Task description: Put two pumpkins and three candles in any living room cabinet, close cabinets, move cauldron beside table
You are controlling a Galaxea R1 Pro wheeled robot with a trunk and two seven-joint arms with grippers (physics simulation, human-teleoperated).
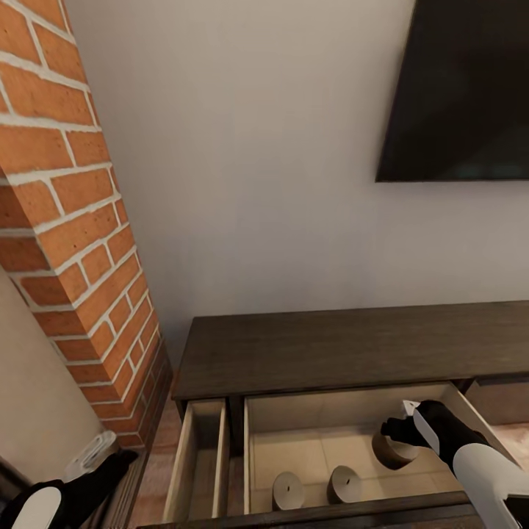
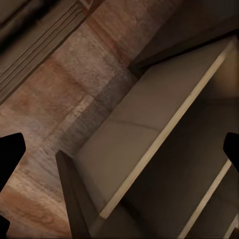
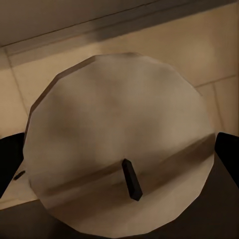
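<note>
The right hand (image 1: 402, 430) hung inside the wide open drawer (image 1: 308, 411) of the long dark cabinet (image 1: 330, 345), at about four o'clock in the head view, with a third candle (image 1: 389, 450) just below its fingertips. From the right wrist, that candle (image 3: 122, 144) sat wick-up between the two dark fingers (image 3: 10, 159), which flanked it closely; whether they gripped it or had let go could not be told. Two more candles (image 1: 288, 491) (image 1: 343, 483) stood upright toward the drawer's front, at six o'clock, near each other but apart. The left hand (image 1: 110, 466) waited low at eight o'clock beside the brick column (image 1: 73, 220), its fingers spread and holding nothing, looking down on the narrow open drawer (image 2: 144, 139). To finish well, the candle probably needed setting flat on the drawer floor, the fingers opened fully, and the hand lifted straight up so it tipped nothing. No pumpkins were visible in the drawer.
</note>
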